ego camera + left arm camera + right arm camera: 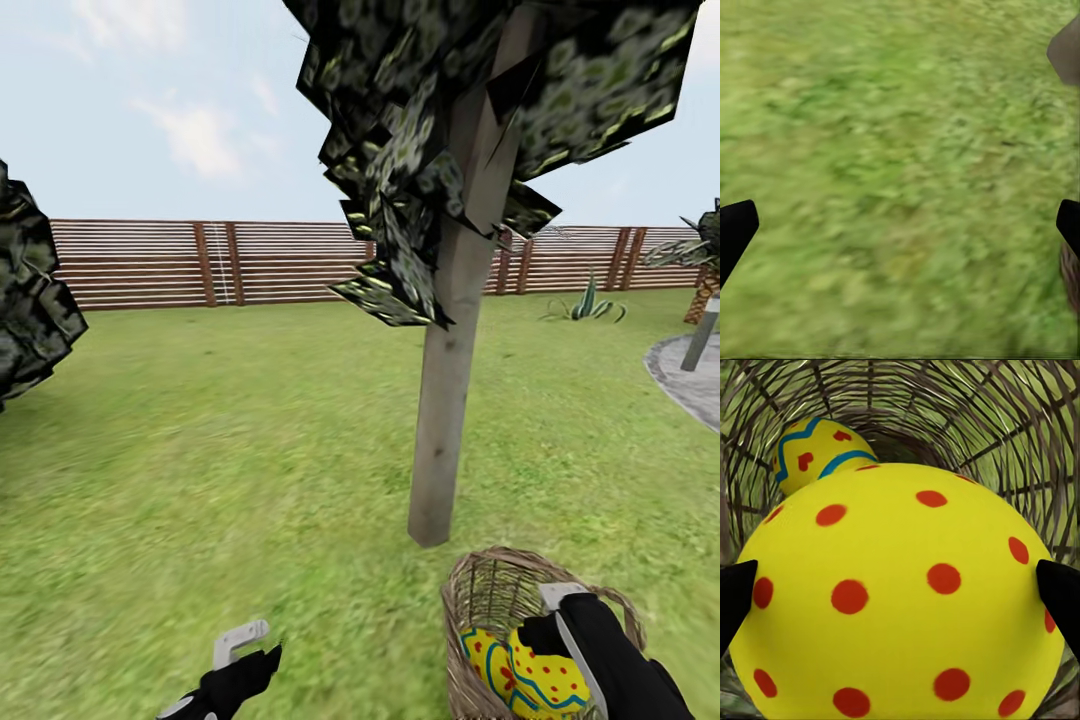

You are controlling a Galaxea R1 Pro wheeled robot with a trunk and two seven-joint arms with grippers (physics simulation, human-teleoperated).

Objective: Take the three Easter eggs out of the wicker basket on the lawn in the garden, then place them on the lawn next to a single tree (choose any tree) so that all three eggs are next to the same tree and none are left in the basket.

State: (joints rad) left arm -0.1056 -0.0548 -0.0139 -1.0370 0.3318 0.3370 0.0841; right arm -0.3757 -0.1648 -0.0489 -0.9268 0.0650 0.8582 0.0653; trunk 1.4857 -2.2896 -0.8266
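Note:
The wicker basket [487,592] stands on the lawn [220,450] right at the foot of a tree [443,420] with a pale trunk. My right gripper [556,625] reaches down into it. Its fingertips [736,594] sit against both sides of a yellow Easter egg with red dots [900,600], so my right gripper [898,592] is shut on it. A second egg with a blue zigzag [814,454] lies deeper by the basket wall [990,427]; it shows beside the dotted egg [548,682] as the zigzag egg [480,650]. My left gripper [240,652] hovers open over bare grass [892,172].
A brown slatted fence [150,262] closes the far side of the garden. Dark foliage [30,290] of another tree hangs at the left. Grey paving [690,385] with a post lies at the right. The trunk [1066,49] and the basket edge [1071,281] are beside my left gripper.

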